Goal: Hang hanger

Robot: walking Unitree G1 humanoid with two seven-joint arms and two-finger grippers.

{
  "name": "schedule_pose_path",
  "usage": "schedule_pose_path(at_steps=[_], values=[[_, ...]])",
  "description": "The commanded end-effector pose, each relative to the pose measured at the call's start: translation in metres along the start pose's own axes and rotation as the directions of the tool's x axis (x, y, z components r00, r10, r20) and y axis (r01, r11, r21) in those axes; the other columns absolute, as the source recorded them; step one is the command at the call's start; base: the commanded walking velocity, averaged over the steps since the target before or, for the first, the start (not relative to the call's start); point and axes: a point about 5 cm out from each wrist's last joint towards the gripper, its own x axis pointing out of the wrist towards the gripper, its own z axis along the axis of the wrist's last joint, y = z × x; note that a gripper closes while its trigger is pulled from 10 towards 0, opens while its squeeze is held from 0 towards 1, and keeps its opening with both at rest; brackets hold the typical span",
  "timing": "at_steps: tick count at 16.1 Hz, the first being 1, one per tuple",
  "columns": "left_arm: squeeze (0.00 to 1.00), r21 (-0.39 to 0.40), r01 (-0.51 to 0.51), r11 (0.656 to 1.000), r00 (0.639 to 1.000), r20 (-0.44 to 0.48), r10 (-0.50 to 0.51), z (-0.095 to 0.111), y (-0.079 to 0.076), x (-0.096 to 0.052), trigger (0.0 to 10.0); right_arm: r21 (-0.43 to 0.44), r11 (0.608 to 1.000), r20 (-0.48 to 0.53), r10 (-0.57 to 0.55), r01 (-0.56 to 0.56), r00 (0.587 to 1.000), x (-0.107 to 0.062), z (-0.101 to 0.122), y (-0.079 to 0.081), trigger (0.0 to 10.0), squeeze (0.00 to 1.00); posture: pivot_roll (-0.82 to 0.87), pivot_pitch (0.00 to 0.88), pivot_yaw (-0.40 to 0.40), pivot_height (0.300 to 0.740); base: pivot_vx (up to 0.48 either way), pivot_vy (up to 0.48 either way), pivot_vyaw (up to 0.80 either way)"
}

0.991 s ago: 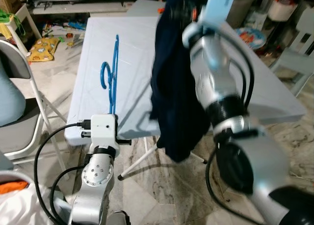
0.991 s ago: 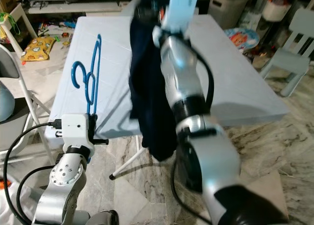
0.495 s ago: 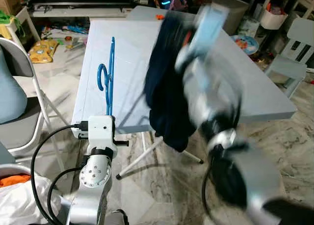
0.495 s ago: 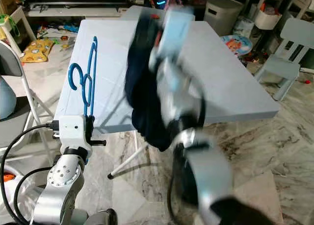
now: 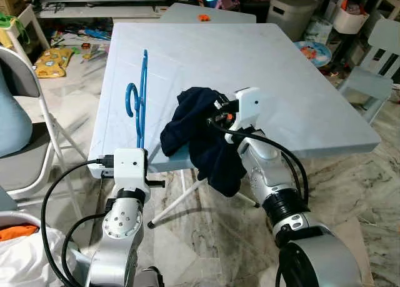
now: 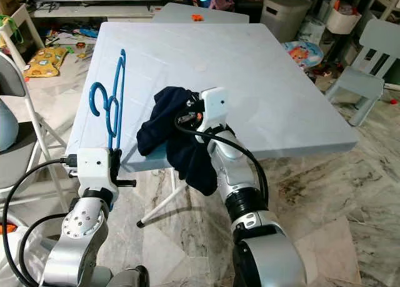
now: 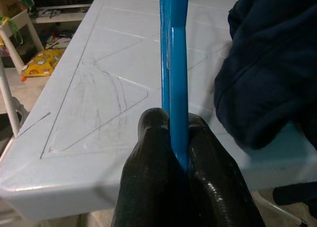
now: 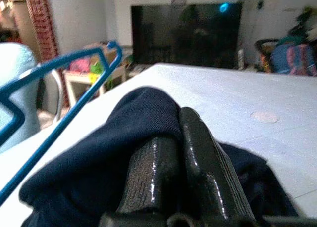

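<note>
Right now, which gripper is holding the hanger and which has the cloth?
The left gripper clamps the blue hanger; the right gripper pinches the dark navy garment lying over the table's front edge.

Pale blue bench (image 5: pixel 300 68) stands on white crossed legs over a marbled stone floor (image 5: pixel 206 237). Grey folding chair (image 5: pixel 28 99) at left. Small pale child's chair (image 6: pixel 369 68) at far right. Grey lidded bin (image 6: pixel 278 15) behind. Toys and a yellow cushion (image 5: pixel 56 60) lie scattered far left. Dark television (image 8: pixel 185 34) against the far wall.
</note>
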Motion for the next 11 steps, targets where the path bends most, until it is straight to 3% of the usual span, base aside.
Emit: schedule_pose_path(at_steps=[1, 4, 5, 7, 9, 11], values=[[0.00, 0.000, 0.007, 1.000, 1.000, 0.000, -0.007, 0.001, -0.004, 0.002, 10.0, -0.009, 0.999, -0.053, 0.044, -0.044, 0.998, -0.003, -0.007, 0.004, 10.0, 0.00, 0.16, 0.087, -0.068, 0.740, 0.000, 0.000, 0.00], [0.00, -0.002, -0.001, 1.000, 1.000, -0.005, 0.001, 0.000, -0.004, 0.002, 10.0, -0.018, 0.994, -0.093, 0.102, -0.104, 0.990, -0.008, -0.013, 0.012, 10.0, 0.00, 0.16, 0.087, -0.074, 0.740, 0.000, 0.000, 0.00], [0.00, -0.004, -0.007, 1.000, 1.000, -0.006, 0.007, 0.000, -0.003, 0.002, 10.0, -0.011, 0.991, -0.106, 0.132, -0.134, 0.986, -0.009, -0.014, 0.014, 10.0, 1.00, 0.16, 0.087, -0.074, 0.740, 0.000, 0.000, 0.00], [0.00, -0.004, -0.009, 1.000, 1.000, -0.006, 0.009, 0.000, -0.003, 0.002, 10.0, -0.084, 0.981, -0.143, 0.160, -0.174, 0.977, -0.011, -0.015, 0.016, 10.0, 1.00, 0.16, 0.086, -0.071, 0.740, 0.000, 0.000, 0.00], [0.00, -0.004, -0.004, 1.000, 1.000, -0.009, 0.003, 0.000, -0.004, 0.003, 10.0, -0.211, 0.950, -0.165, 0.196, -0.229, 0.967, -0.012, -0.011, 0.013, 10.0, 1.00, 0.15, 0.085, -0.066, 0.740, 0.000, 0.000, 0.00], [0.00, -0.005, 0.003, 1.000, 1.000, -0.010, -0.003, -0.001, -0.006, 0.003, 10.0, -0.255, 0.929, -0.188, 0.223, -0.267, 0.957, -0.014, -0.011, 0.013, 10.0, 1.00, 0.15, 0.086, -0.066, 0.740, 0.000, 0.000, 0.00]])
